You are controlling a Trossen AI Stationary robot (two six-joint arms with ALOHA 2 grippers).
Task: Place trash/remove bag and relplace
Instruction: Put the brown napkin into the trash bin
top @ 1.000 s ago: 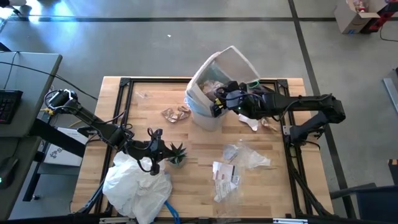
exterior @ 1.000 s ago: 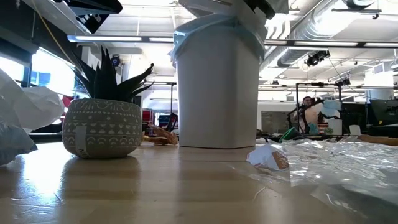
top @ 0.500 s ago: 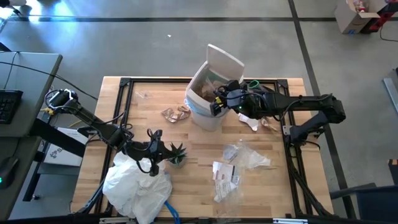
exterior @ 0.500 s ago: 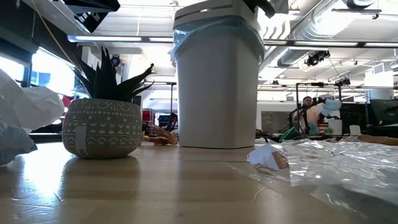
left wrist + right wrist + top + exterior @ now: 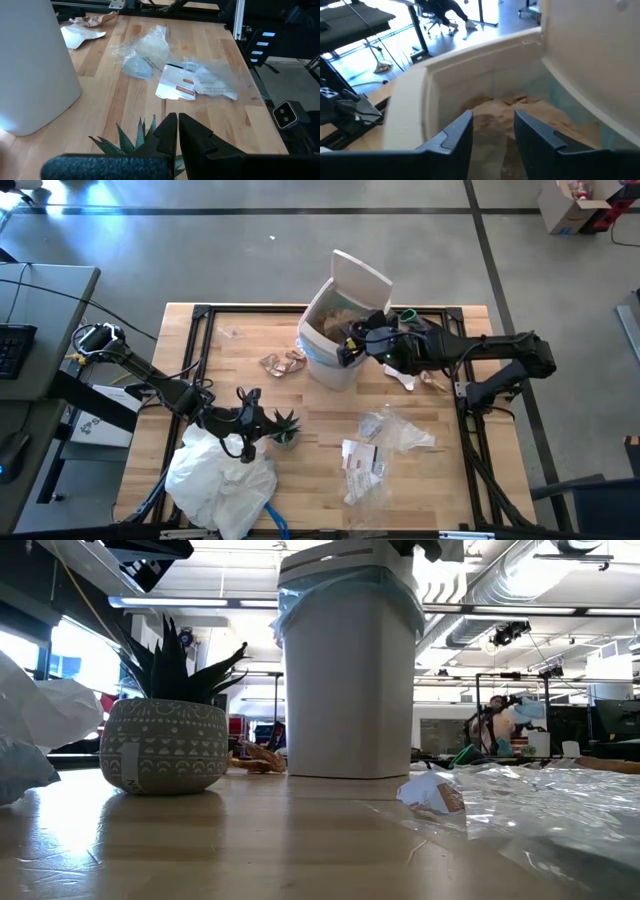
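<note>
Crumpled brown paper [image 5: 520, 112] lay heaped inside the white bin [image 5: 335, 330], whose flap lid [image 5: 358, 275] stood tipped up and whose pale blue bag [image 5: 300, 602] crinkled around the rim. The right claw [image 5: 492, 135] hung over the open mouth, fingers spread, nothing between them. More trash sat out on the counter [image 5: 320, 470]: a brown paper wad [image 5: 283, 362] beside the bin, clear wrappers [image 5: 142, 55] and white paper scraps [image 5: 177, 87] well apart from it. The left claw [image 5: 177, 132] hovered by the little potted plant [image 5: 165, 735], fingers pressed together, above a white bag [image 5: 222, 480] heaped at the counter's edge.
</note>
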